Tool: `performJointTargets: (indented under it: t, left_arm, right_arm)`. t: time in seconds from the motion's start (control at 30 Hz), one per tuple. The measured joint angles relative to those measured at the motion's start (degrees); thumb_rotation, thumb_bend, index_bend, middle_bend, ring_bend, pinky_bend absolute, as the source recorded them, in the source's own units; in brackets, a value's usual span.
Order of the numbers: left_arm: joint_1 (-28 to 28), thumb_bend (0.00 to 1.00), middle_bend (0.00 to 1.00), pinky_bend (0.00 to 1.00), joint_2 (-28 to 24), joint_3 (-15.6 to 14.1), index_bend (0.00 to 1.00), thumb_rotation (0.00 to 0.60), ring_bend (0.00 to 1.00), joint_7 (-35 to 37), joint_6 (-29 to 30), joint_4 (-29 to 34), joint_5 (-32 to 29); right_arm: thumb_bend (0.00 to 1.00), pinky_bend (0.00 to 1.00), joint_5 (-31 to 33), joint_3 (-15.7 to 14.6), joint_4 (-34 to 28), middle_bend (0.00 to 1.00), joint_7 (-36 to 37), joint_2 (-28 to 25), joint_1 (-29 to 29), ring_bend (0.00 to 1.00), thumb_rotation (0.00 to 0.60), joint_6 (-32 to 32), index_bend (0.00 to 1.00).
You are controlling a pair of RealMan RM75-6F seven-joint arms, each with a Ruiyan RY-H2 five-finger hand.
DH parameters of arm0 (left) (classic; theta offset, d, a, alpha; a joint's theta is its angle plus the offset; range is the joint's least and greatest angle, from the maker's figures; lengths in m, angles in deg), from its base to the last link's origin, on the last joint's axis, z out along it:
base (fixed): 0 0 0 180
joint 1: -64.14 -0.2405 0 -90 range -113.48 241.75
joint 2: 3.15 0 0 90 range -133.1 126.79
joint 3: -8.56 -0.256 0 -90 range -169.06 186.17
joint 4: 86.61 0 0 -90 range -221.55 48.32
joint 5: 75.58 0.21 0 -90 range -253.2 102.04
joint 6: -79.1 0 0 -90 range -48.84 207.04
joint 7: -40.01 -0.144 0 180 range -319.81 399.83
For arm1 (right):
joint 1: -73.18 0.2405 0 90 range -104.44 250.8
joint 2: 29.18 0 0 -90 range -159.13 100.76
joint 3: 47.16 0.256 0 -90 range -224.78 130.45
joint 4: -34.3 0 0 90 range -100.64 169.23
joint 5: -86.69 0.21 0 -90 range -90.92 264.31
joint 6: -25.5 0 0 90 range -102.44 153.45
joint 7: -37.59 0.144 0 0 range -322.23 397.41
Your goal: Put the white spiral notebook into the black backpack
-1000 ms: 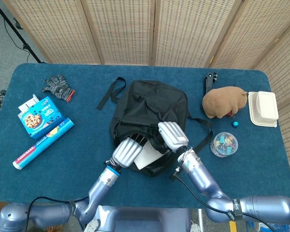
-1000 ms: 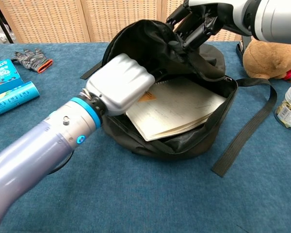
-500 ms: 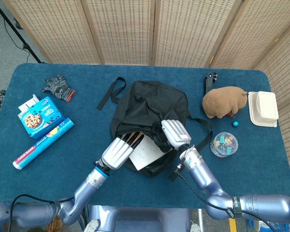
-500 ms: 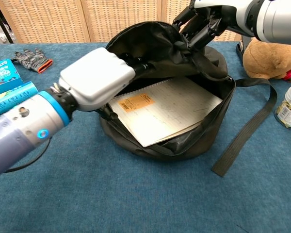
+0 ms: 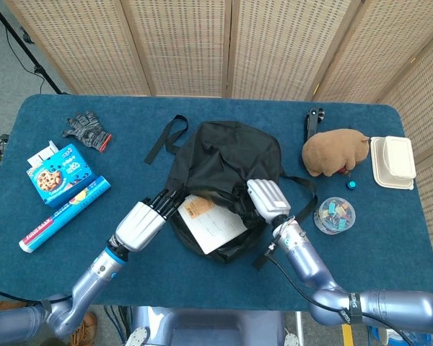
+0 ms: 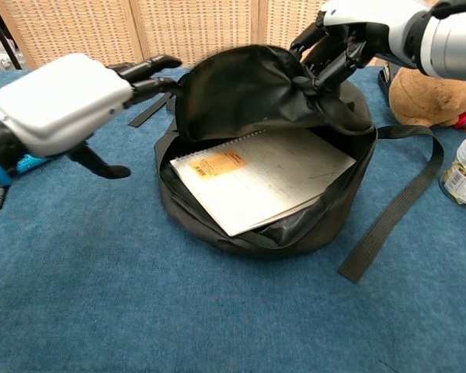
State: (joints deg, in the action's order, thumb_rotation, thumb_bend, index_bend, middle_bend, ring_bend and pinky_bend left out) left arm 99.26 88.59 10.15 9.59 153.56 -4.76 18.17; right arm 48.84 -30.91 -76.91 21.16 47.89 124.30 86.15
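Since a moment ago the left hand (image 6: 58, 105) has pulled back out of the black backpack (image 5: 224, 169) and now hangs off to its left, fingers (image 6: 144, 70) spread apart and holding nothing, their tips just short of the bag's rim. With the hand gone, the white spiral notebook (image 6: 260, 177) shows plainly: it lies flat inside the open mouth of the backpack, an orange label near its spiral edge, its near corner jutting out toward the front lip of the opening. The right hand (image 6: 346, 35) is up at the far side of the bag, its fingers pinching a fold of the black fabric and lifting the top flap so the mouth stays wide.

Around the bag on the blue tabletop (image 5: 202, 281), beyond the left fingers lie a grey knit glove (image 5: 86, 130), a blue cookie box (image 5: 59, 173) and a blue tube (image 5: 65, 214). On the right hand's outer side sit a brown plush toy (image 5: 334, 151), a clear tub of coloured clips (image 5: 334, 215), a white lidded food box (image 5: 392, 162) and a small black tool (image 5: 314, 119). One backpack strap (image 6: 388, 221) trails loose across the cloth beside the tub.
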Motion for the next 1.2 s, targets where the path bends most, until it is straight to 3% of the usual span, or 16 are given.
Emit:
performJointTargets:
  t: [0.37,0.6,0.63,0.67,0.7,0.77,0.8,0.9,1.2]
  left_arm:
    - [-3.5,0.0,0.07,0.69,-8.0,-1.7,0.19,0.6,0.21,8.8,5.5,2.2,2.4]
    - [-5.5,0.0,0.07,0.69,-11.3,-0.4,0.19,0.6,0.21,12.7,8.0,0.7,1.2]
    - [-5.7,0.0,0.07,0.69,-11.5,-0.2,0.19,0.6,0.21,13.1,8.0,0.3,0.8]
    - [-5.8,0.0,0.07,0.69,-11.6,0.2,0.19,0.6,0.21,13.4,8.0,-0.3,0.2]
    - [-5.9,0.0,0.07,0.68,-11.6,0.5,0.19,0.6,0.21,13.6,7.9,-0.8,-0.2]
    - [-6.1,0.0,0.07,0.65,-11.5,1.0,0.19,0.6,0.2,14.1,7.6,-2.1,-1.2]
    - [-6.2,0.0,0.07,0.64,-11.4,1.1,0.19,0.6,0.2,14.3,7.4,-2.8,-1.5]
    - [-6.4,0.0,0.07,0.63,-10.8,1.6,0.19,0.6,0.19,14.8,6.6,-5.0,-2.8]
    - [-6.7,0.0,0.06,0.63,-7.4,2.6,0.19,0.6,0.16,16.5,3.6,-10.6,-5.8]
  right_arm:
    - [0.57,0.52,-0.6,-2.4,0.7,0.64,0.7,1.3,-1.2,0.47,0.6,-0.9,0.65]
    - [0.59,0.49,-2.1,-4.1,0.8,0.62,1.5,4.4,-1.9,0.46,0.6,-1.6,0.63]
    - [0.51,0.45,-2.6,-4.3,0.6,0.57,1.9,5.1,-2.1,0.42,0.6,-1.8,0.58]
    - [0.37,0.39,-3.0,-4.5,0.5,0.5,2.2,5.6,-2.2,0.36,0.6,-1.9,0.5]
    - [0.2,0.29,-3.5,-4.7,0.4,0.37,2.5,6.2,-2.3,0.24,0.6,-2.1,0.38]
    - [0.0,0.13,-5.0,-4.9,0.4,0.17,3.5,7.2,-2.4,0.07,0.6,-2.9,0.18]
    - [0.0,0.07,-5.9,-5.1,0.4,0.08,4.3,7.5,-2.5,0.01,0.6,-3.8,0.09]
    - [0.0,0.03,-7.1,-5.0,0.4,0.0,6.9,7.7,-2.6,0.0,0.6,-6.9,0.0]
    - [0.0,0.0,-17.2,-3.2,0.3,0.0,19.7,5.2,-5.0,0.0,0.6,-14.0,0.0]
